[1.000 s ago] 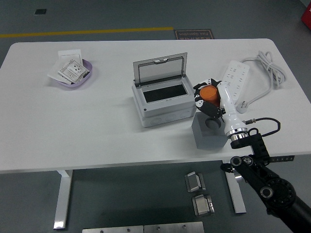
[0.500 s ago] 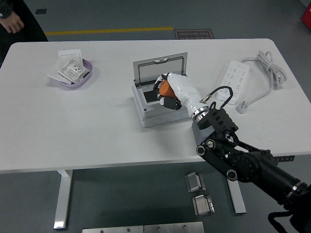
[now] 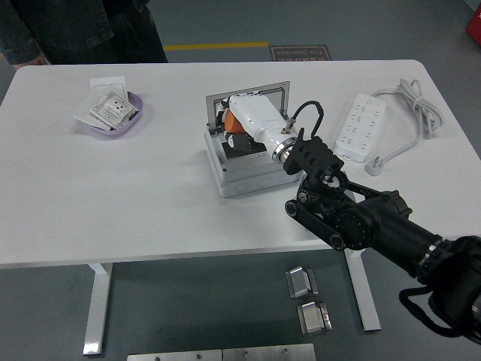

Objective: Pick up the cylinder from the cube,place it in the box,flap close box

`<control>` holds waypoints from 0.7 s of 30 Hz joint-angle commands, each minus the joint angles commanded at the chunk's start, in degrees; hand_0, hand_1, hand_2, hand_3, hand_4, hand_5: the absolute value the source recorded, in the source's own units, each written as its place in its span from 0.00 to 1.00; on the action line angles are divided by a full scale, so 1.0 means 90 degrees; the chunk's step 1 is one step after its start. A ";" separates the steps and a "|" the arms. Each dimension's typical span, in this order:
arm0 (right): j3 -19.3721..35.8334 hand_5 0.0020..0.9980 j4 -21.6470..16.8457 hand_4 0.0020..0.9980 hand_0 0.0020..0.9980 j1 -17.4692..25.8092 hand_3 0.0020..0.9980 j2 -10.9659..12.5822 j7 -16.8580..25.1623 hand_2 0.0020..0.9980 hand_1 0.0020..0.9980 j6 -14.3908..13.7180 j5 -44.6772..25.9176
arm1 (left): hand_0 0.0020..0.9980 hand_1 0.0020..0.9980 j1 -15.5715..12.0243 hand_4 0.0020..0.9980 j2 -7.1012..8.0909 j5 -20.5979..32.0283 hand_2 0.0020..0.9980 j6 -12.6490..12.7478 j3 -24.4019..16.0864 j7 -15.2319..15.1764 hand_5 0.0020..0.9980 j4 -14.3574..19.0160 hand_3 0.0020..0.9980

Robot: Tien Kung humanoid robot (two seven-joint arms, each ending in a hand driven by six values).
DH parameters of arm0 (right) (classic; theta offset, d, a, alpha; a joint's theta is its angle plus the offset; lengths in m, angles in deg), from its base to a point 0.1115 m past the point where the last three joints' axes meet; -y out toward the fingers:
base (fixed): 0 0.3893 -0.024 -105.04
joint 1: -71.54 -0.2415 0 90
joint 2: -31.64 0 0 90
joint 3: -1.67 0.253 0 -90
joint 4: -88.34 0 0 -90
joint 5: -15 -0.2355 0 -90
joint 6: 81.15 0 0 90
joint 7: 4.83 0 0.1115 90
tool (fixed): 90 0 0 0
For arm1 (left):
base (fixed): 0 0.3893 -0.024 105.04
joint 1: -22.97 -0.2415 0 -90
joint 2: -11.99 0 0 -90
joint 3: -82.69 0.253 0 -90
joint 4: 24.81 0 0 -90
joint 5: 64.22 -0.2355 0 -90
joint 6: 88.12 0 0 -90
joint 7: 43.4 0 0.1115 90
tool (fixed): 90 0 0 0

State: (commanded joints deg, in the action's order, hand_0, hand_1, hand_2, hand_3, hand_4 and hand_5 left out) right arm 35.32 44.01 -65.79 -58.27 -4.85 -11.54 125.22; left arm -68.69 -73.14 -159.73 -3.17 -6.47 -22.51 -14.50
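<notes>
Risk of a missed drop: right hand [image 3: 234,124], fingers curled on the orange cylinder [image 3: 232,120], hovers at the rear left of the open box [image 3: 244,154], close to the raised lid [image 3: 248,101], which it could strike on release.

The orange cylinder [image 3: 231,122] sits just above the centre of the frame, mostly hidden, only a small patch of it showing over the open box [image 3: 239,162]. The box is pale grey with a dark inside, its clear-paned lid [image 3: 219,103] standing upright at its far edge.
</notes>
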 joint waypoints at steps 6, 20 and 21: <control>-0.0196 0.00 0.0590 0.00 0.05 -0.0127 0.28 -0.0011 0.0162 0.26 0.12 -0.0039 -0.0150 | 0.69 0.74 0.0031 0.75 0.0022 -0.0016 0.71 -0.0011 -0.0005 -0.0006 0.44 0.0000 0.80; -0.0174 0.00 0.0934 0.00 0.07 -0.0321 0.28 -0.0011 0.0371 0.27 0.14 -0.0046 -0.0226 | 0.69 0.74 0.0135 0.75 0.0034 -0.0061 0.71 -0.0035 0.0024 -0.0026 0.44 0.0000 0.80; -0.0152 0.00 0.0934 0.00 0.07 -0.0324 0.28 -0.0011 0.0392 0.27 0.14 -0.0031 -0.0205 | 0.69 0.74 0.0139 0.75 0.0035 -0.0055 0.71 -0.0036 0.0033 -0.0030 0.44 0.0000 0.80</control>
State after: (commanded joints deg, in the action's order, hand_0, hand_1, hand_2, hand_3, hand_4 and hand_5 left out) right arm 33.95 52.42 -68.70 -58.36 -1.32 -11.81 123.37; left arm -67.44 -72.82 -160.23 -3.49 -6.18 -22.78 -14.50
